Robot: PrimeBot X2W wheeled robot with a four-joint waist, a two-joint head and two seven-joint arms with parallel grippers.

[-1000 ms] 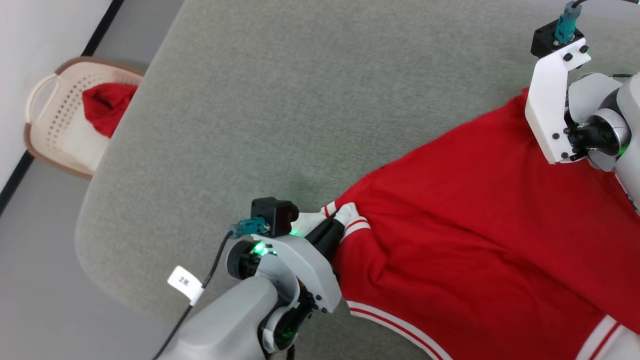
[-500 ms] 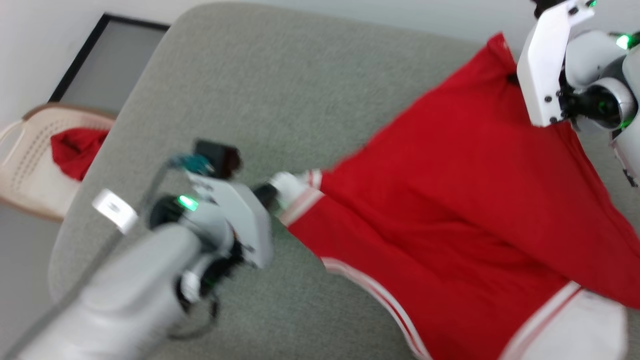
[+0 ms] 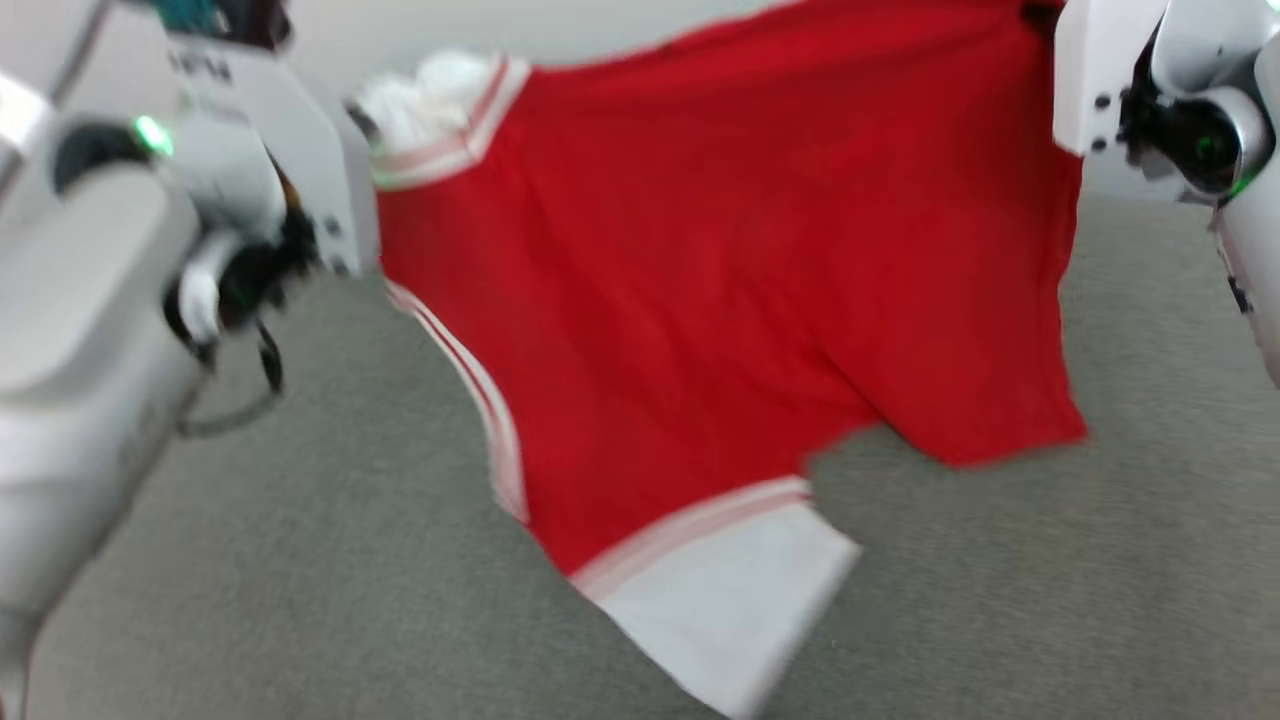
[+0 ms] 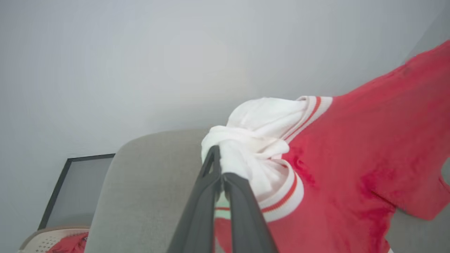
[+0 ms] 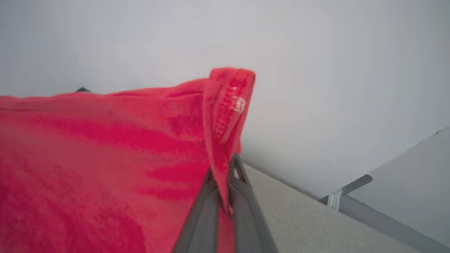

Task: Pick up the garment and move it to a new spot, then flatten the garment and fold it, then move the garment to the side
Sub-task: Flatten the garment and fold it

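The pale, rounded left arm [image 3: 90, 300] is raised at the head view's left. The left claw [image 4: 218, 168] is pressed together on a bunched white sleeve of the garment [image 3: 700, 250]. The soft red jersey hangs spread between both arms above the grey, felt-like bench [image 3: 300, 560]. Its lower white sleeve seems just clear of the bench, though blur leaves that uncertain. At the right, the raised right claw [image 5: 227, 168] pinches a folded red hem edge.
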